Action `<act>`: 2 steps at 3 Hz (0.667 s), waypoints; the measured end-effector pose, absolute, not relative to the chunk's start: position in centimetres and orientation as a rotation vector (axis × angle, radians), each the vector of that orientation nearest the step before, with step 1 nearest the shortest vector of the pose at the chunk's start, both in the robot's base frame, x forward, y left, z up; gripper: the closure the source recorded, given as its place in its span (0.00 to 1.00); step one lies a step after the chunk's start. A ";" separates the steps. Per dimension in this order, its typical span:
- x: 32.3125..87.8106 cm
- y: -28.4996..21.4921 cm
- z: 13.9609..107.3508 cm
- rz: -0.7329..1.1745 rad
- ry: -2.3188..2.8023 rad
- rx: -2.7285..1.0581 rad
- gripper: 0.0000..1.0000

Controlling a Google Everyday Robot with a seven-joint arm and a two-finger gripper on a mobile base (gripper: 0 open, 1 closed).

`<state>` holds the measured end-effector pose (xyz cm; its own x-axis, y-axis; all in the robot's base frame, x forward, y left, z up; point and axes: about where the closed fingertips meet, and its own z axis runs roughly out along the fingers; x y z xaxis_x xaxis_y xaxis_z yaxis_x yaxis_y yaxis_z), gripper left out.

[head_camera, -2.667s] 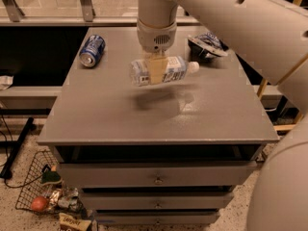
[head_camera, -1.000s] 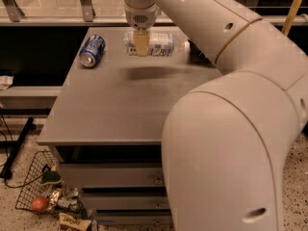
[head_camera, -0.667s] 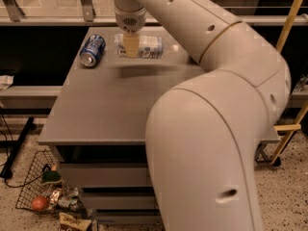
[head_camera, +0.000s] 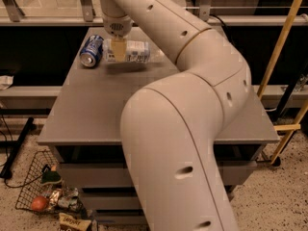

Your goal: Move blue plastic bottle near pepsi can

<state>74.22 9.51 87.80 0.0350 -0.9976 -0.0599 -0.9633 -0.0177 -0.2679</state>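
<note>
Gripper [head_camera: 117, 50] seen at the far left of the table [head_camera: 91, 109], closed across the blue plastic bottle [head_camera: 135, 51], which is held on its side. The bottle's left part is covered by the pale fingers; its right end is in view. The bottle hangs above the surface; a shadow is noted beneath it. The pepsi can [head_camera: 91, 51] lies on its side just beside the gripper, to the left, a narrow gap between them. Much of the table's right half and back edge is hidden by the arm. A wire basket [head_camera: 29, 196] with litter is noted on the floor, lower left; contents hard to make out.

Against 0.7 s ago: bottle and gripper have been carried leftward, the gap to the can narrowed. Can unmoved.
</note>
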 end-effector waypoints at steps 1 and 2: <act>74.9 10.1 87.1 -0.203 2.044 -2.072 0.83; 75.3 10.4 86.8 -0.205 2.032 -2.063 0.60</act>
